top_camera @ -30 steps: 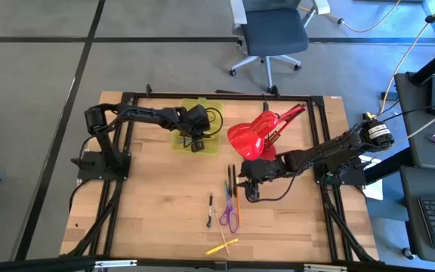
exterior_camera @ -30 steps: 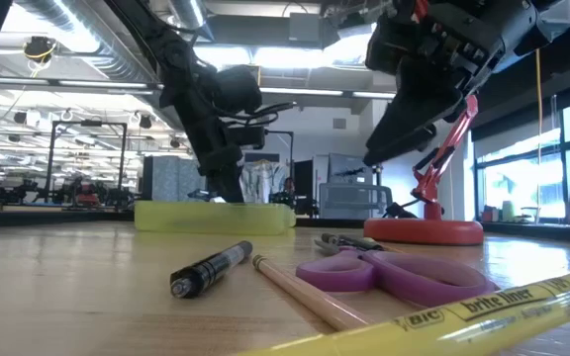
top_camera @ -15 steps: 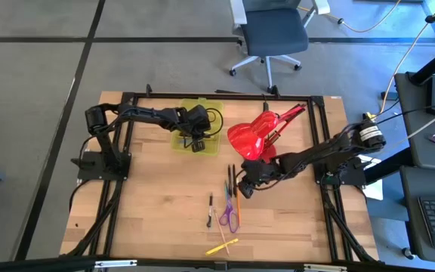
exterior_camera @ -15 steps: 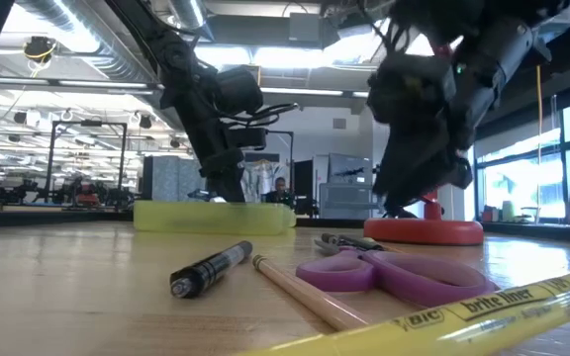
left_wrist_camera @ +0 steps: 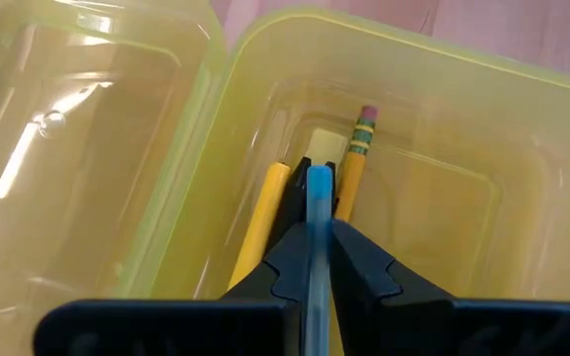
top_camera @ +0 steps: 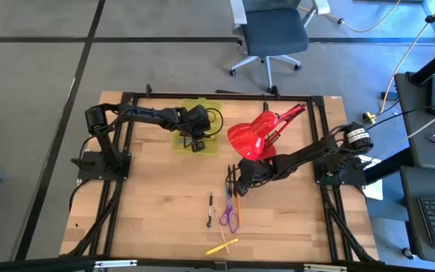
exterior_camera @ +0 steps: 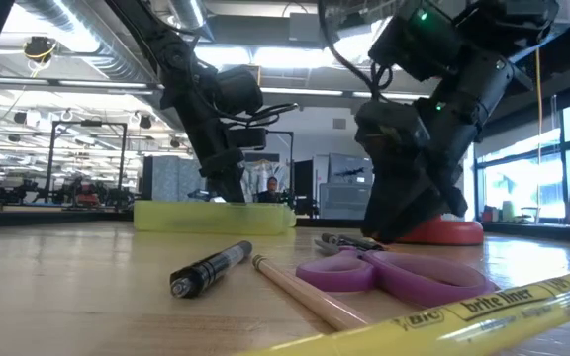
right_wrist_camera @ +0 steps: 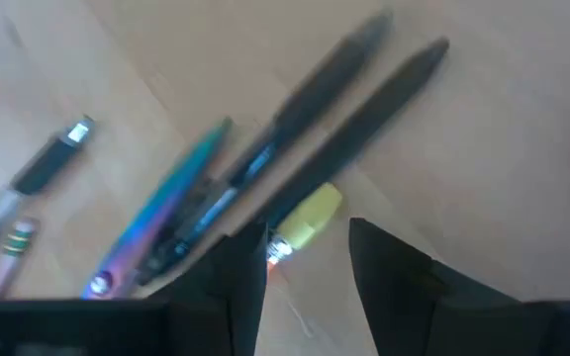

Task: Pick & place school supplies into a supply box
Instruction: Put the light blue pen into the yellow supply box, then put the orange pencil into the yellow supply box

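Observation:
The yellow-green supply box [top_camera: 197, 134] lies open near the table's far edge; in the low view it shows as a low yellow-green box [exterior_camera: 214, 217]. My left gripper [top_camera: 196, 141] reaches down into it, shut on a blue pen [left_wrist_camera: 318, 203]. A yellow pencil [left_wrist_camera: 257, 222] and an orange pencil with an eraser [left_wrist_camera: 356, 153] lie on the box floor. My right gripper [top_camera: 236, 183] is open, low over a cluster of pens [top_camera: 232, 189] near the table's middle. In its wrist view the fingers stand on either side of a pen's yellowish end [right_wrist_camera: 307, 218]. My left gripper pinches the blue pen's shaft [left_wrist_camera: 318, 247] between its two fingers [left_wrist_camera: 362, 275]. The pen lies along the fingers and sticks out past their tips into the box. The fingers come from above, pointing down into the box. I cannot tell whether the pen's end touches the floor.
A red desk lamp [top_camera: 255, 136] stands just beyond my right gripper; its base [exterior_camera: 451, 231] shows behind that gripper in the low view. Nearer the table's front edge lie a black marker [exterior_camera: 211, 269], a pencil [exterior_camera: 295, 289], purple-handled scissors [top_camera: 231, 217] and a yellow highlighter [top_camera: 222, 246].
My right gripper has moved toward the table's left and come down over the cluster of pens. My left gripper has stayed in the box with the blue pen.

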`<state>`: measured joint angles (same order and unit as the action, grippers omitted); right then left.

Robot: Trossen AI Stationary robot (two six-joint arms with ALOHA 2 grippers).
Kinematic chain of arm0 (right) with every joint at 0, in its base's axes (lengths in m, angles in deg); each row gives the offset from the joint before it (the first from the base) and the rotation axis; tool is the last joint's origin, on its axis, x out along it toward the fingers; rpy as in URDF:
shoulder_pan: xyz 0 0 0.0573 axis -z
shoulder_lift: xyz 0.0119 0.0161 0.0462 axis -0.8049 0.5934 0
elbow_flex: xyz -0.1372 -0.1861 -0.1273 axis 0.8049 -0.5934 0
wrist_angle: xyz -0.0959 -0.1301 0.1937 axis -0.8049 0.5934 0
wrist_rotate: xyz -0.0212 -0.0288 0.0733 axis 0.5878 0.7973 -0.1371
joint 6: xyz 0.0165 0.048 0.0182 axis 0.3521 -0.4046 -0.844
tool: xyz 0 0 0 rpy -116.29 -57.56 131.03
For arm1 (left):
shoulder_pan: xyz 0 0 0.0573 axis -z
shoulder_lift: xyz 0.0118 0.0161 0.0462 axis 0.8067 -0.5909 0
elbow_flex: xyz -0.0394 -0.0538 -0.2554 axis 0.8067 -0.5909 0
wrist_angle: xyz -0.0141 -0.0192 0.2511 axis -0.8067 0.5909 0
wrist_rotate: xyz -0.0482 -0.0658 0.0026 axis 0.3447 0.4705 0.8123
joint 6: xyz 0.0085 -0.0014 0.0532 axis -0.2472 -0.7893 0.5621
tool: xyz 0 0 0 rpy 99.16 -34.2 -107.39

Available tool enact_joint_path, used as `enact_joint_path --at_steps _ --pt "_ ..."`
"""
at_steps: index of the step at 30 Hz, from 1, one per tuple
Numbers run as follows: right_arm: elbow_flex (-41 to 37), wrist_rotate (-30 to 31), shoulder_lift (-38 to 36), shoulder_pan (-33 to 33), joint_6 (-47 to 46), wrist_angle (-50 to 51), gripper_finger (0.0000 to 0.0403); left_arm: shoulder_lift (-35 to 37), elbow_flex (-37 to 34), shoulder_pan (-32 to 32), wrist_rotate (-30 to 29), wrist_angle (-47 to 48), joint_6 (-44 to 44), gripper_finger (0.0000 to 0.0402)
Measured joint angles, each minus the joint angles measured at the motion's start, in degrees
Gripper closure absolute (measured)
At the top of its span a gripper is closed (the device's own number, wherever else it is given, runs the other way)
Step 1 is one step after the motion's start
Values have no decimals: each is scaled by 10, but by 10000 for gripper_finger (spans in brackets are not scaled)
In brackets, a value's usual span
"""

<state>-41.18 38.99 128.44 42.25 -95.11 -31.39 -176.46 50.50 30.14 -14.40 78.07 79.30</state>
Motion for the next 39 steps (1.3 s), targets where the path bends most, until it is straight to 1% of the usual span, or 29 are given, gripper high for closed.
enact_joint_path --at_steps 4,10,12,17,25,29,36,39 --pt "29 -1 19 0 2 33 254 0 0 0 0 0 0 382" --pt "98 7 53 0 17 152 254 0 0 0 0 2 0 382" --pt "114 7 63 -1 23 175 254 0 0 0 0 3 1 382" --pt "132 7 70 -1 44 191 254 0 0 0 2 23 14 382" --pt "132 6 71 -1 48 201 254 0 0 0 -1 22 4 379" --pt "131 5 71 -1 50 204 254 0 0 0 -2 19 4 357" --pt "131 2 71 -1 50 210 254 0 0 0 -1 16 4 282" --pt "131 2 71 -1 50 214 254 0 0 0 -1 16 4 261"
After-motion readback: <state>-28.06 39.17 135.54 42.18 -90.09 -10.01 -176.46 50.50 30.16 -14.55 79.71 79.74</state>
